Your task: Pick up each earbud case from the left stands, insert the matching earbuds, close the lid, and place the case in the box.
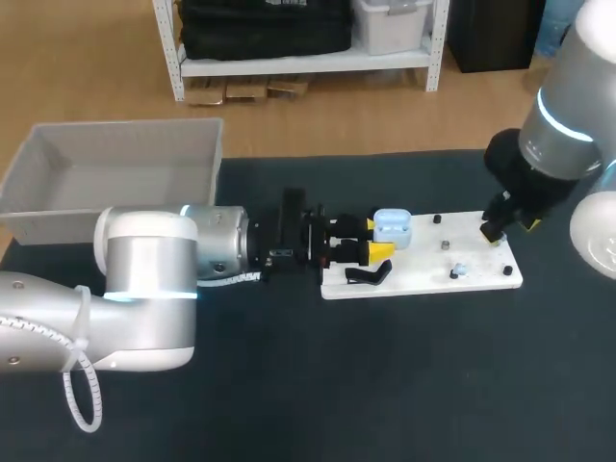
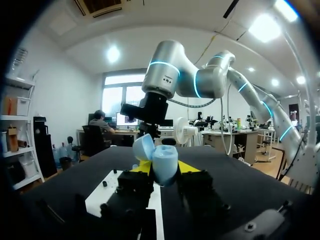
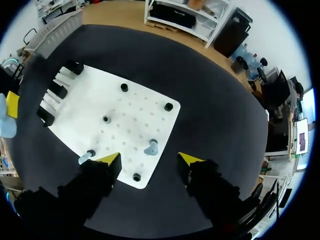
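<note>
L arm: comes in low from the table's (image 1: 433,385) near-left side and lies level over it, reaching to the board's left end.
L gripper (image 1: 373,239) (image 2: 164,168): clenched on the earbud case, one yellow tip on each side.
Earbud case (image 1: 392,227) (image 2: 164,165): light blue, lid (image 2: 142,146) swung open. It sits in the L grip above the board's left end. Can't tell if its base touches a stand.
Board (image 1: 423,281) (image 3: 135,125): white, flat on the dark table, approx. mid-table, a bit to the right.
Stands (image 3: 57,90): black, in a row along the board's left edge. One (image 1: 369,276) lies just on the near side of the L fingers.
Pegs (image 3: 124,87): small, black, dotted over the board's right half.
Earbuds: one pale blue bud (image 1: 459,270) (image 3: 151,147) sits on the board, right half, just ahead of the gap btwn the R fingers. A 2nd (image 3: 86,158) is beside one R fingertip, near the board's edge.
R gripper (image 1: 502,229) (image 3: 150,160): released, yellow tips wide apart, pointing down over the board's right end, off the surface.
Box (image 1: 115,168): grey, open-topped, at the far-left table edge, well apart from the board.
</note>
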